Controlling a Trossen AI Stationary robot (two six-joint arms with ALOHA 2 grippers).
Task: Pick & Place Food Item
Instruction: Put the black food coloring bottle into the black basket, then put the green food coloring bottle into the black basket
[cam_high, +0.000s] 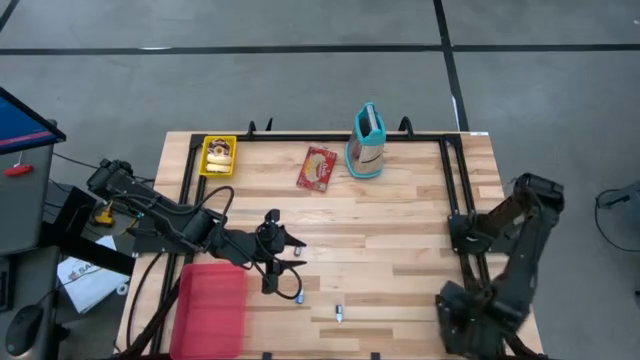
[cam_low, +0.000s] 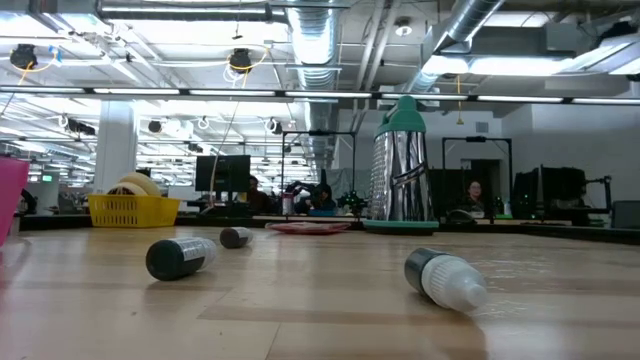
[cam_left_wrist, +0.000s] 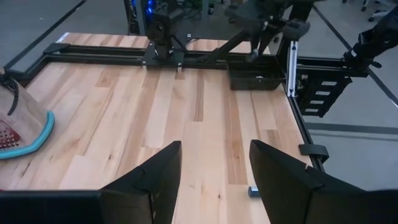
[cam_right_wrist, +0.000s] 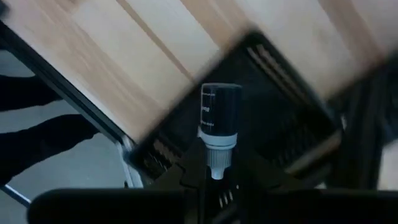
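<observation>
My right gripper (cam_right_wrist: 214, 177) is shut on a small black bottle (cam_right_wrist: 219, 115) with a white neck. It hovers over a black tray (cam_right_wrist: 286, 124) at the table's right edge, where the right arm (cam_high: 500, 270) is folded back. My left gripper (cam_left_wrist: 214, 180) stands open and holds nothing above the table's middle (cam_high: 272, 240). A red food packet (cam_high: 318, 168) lies flat at the far middle. A yellow basket (cam_high: 217, 156) stands at the far left. More small bottles lie on their sides (cam_low: 180, 258) (cam_low: 445, 278). My right gripper pinches the bottle's white neck end (cam_right_wrist: 216, 157) between its two fingers. The fingers point down from above. The black body sticks out beyond the fingertips, lifted clear over the tray.
A teal-based metal grater (cam_high: 367, 142) stands upright at the far middle. A pink bin (cam_high: 212, 305) sits at the near left. Loose small bottles (cam_high: 290, 293) (cam_high: 340, 315) lie near the front edge. Black rails (cam_high: 455, 180) frame the table.
</observation>
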